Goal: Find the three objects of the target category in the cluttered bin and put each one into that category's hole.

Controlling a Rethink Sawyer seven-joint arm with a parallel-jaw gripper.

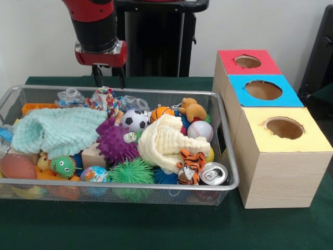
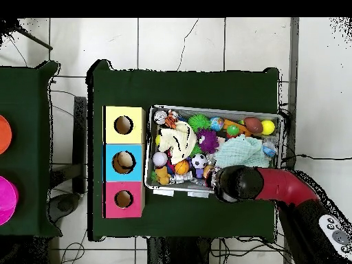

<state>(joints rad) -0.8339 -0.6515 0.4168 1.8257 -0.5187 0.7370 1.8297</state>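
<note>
The black two-fingered claw [image 1: 108, 76] hangs empty, its fingers fully apart, above the far rim of the silver wire-mesh bin [image 1: 229, 156] of toys. A white baseball [image 1: 200, 130] lies inside near the three-holed wooden box [image 1: 276, 172].

No text, label or number is legible.

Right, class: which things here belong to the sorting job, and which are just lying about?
Job: wire bin, red box, blue box, yellow box, gripper, white cloth, mint cloth.
Lying about: orange disc, pink disc on the side table.
</note>
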